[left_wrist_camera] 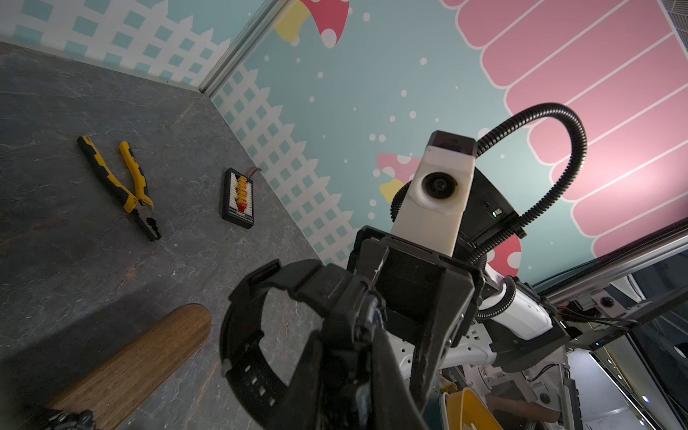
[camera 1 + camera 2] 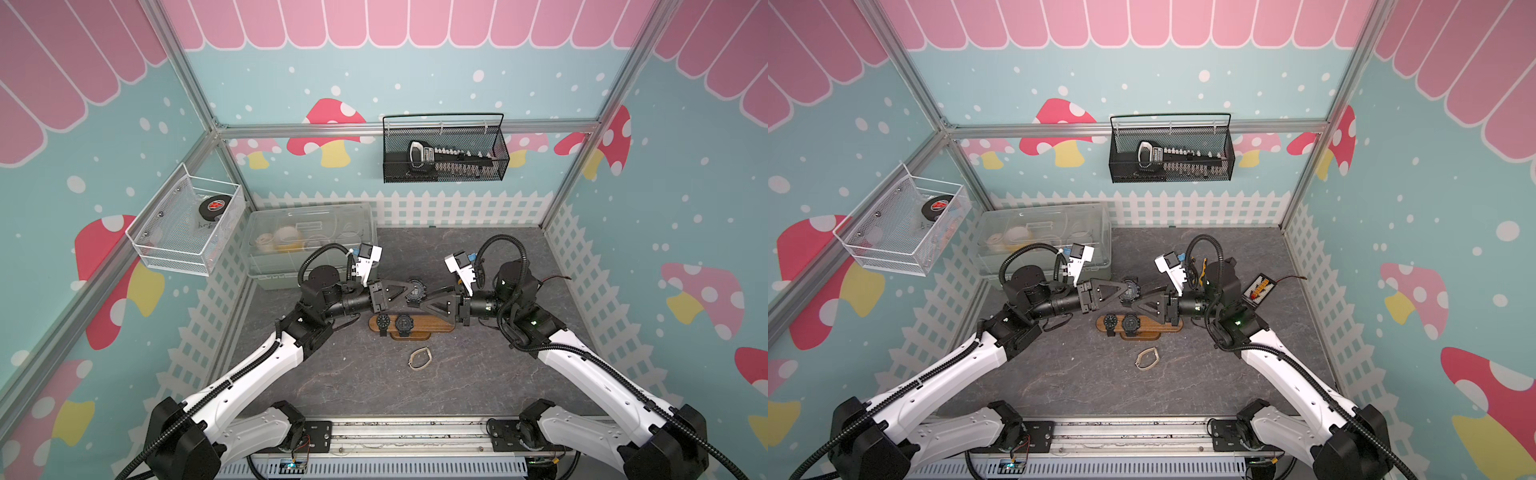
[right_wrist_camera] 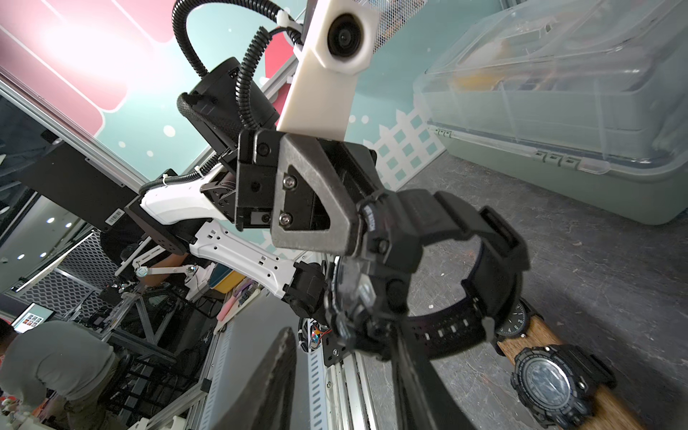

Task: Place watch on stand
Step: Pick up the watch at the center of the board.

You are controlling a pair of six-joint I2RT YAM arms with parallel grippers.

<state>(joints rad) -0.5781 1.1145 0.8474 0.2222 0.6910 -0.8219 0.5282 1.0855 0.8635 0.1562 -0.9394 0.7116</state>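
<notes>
**Watch held above the bar, strap loop not yet over the free end**

The left gripper (image 2: 405,291) is clamped tight on the case of the black watch (image 2: 415,291), and the buckled strap hangs off it as a closed loop. Facing it tip to tip, the right gripper (image 2: 422,305) has its jaws partly apart and grips nothing. One finger lies alongside the strap; I can't tell whether it touches.

Just below the left gripper and a little toward the robot's base sits the stand (image 2: 432,324). Its long wooden bar runs crosswise, from the left arm's side to the right arm's. Two watches (image 2: 392,322) already fill the part under the left gripper. The bare stretch and its rounded end lie beyond the held watch, on the right arm's side. As I read it, the loop has to go out past that end, drop, and slide back along the bar. The right gripper is nearer that end and hangs right over it, so it looks like the main obstacle.

Further toward the base from the grippers, a tan loop (image 2: 420,358) lies clear on the table. Beyond the right gripper, well apart, are yellow-handled pliers (image 1: 123,186) and a small connector board (image 1: 240,197). Behind the left gripper stands a clear box (image 2: 266,257).
</notes>
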